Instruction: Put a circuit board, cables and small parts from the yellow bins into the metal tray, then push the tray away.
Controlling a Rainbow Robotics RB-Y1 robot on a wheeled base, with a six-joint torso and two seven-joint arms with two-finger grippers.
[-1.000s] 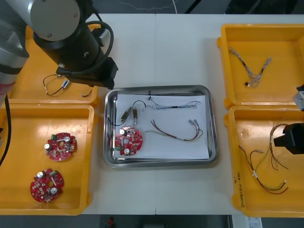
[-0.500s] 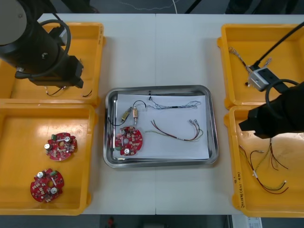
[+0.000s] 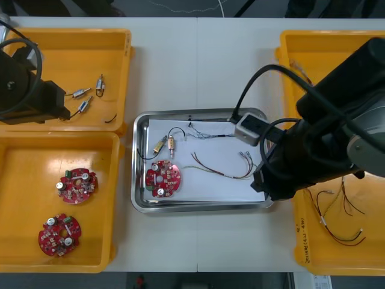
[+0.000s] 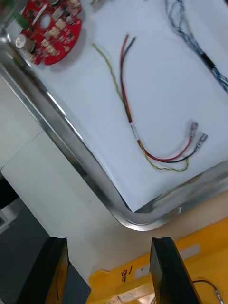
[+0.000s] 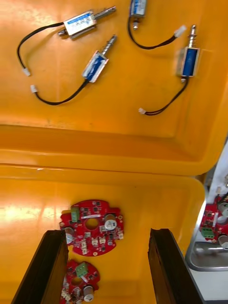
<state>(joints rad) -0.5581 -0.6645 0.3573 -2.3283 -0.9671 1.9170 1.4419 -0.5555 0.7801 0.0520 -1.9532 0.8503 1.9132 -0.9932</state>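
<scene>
Light table point(image 3: 198, 60) holds our loaded metal tray point(image 3: 198, 206): stiff, slick, we'd push its rim. Right gripper point(image 4: 109, 241) by its corner, left gripper point(image 5: 107, 232) over yellow bins point(image 5: 114, 142), both with fingers apart.

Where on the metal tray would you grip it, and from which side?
Probably the raised rim of the metal tray at its near right corner, from the robot's side: it curls up, leaving room for a finger either side, clear of the red and yellow cable. The open right gripper is closest; the left gripper hovers over the left bins.
</scene>
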